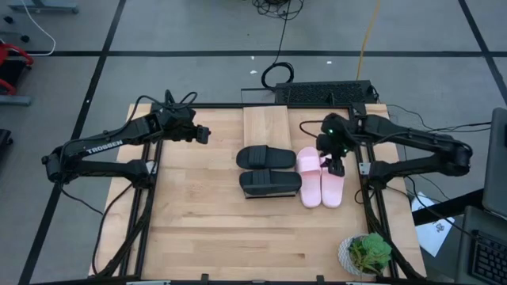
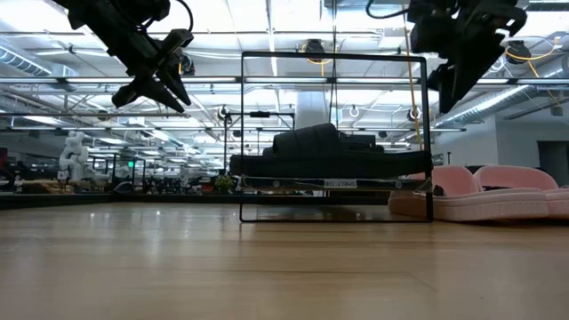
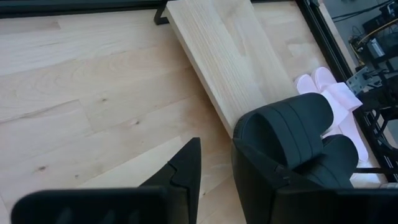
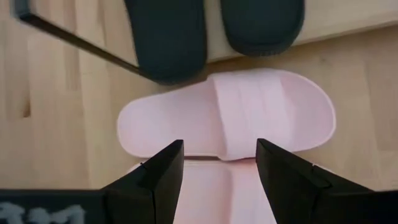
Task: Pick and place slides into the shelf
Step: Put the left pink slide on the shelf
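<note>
Pale pink slide sandals (image 1: 321, 179), a pair with one broad strap each, lie side by side on the light-wood bench (image 1: 206, 229), directly under the right gripper (image 1: 336, 162). In the right wrist view its two dark fingers (image 4: 163, 169) stand wide apart with nothing between them, hanging above the pair: the broad strap of the farther pink slide (image 4: 249, 109) shows in the gap ahead of the fingertips, and the nearer one runs beneath the fingers.

Just beyond that pink slide, past the fingertips, are the two matte black slide sandals (image 1: 268, 169). They sit on the narrow light-wood shelf board (image 1: 266, 125) with its thin dark metal frame (image 2: 333, 133). In the low view the black slides rest inside the frame, raised a little off the bench, with the pink pair just beside the frame's post. From above, the black pair lies crosswise on the near part of the board, one behind the other, touching or nearly so; the far part of the board is bare.

The left gripper (image 1: 203, 134) hovers well apart from the shelf, raised above the bench, pointing toward the black slides. Its fingers (image 3: 184, 168) are narrowly parted and hold nothing; the strap of the nearer black slide (image 3: 286, 124) lies ahead of them.

A green potted plant (image 1: 366, 253) stands at the bench's corner.
</note>
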`<state>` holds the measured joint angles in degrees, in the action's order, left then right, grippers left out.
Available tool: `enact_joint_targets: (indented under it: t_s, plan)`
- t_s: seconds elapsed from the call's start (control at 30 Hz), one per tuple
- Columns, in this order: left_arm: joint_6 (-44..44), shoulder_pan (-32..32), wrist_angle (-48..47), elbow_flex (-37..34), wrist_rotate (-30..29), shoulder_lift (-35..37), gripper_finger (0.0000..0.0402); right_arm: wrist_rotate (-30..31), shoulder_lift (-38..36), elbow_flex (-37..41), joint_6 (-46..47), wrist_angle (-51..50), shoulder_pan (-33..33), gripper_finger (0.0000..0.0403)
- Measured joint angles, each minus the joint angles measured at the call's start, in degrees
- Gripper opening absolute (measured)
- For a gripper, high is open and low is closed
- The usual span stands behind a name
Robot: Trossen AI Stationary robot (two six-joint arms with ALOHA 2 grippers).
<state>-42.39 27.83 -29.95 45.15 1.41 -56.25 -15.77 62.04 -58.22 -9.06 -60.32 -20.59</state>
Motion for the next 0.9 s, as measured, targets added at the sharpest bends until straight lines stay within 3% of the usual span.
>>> enact_joint_targets:
  t_s: [0.2, 0.47, 0.67, 0.9]
  plan:
    - [-1.55, -0.01, 0.07, -0.02, 0.06, 0.0, 0.0086, -4.88, 4.48, 0.0, -5.77, 1.28, -6.82, 0.0192]
    - [-1.61, -0.02, 0.09, -0.02, 0.55, 0.0, 0.0086, -15.71, 13.1, 0.0, -13.02, 1.82, -15.4, 0.0192]
    - [-1.59, -0.02, 0.09, -0.02, 0.57, 0.0, 0.0086, -16.11, 19.08, 0.0, -17.62, 1.82, -19.11, 0.0192]
    - [-1.21, -0.02, 0.09, -0.02, 0.59, 0.0, 0.0086, -20.55, 24.02, 0.0, -18.66, 3.92, -21.24, 0.0192]
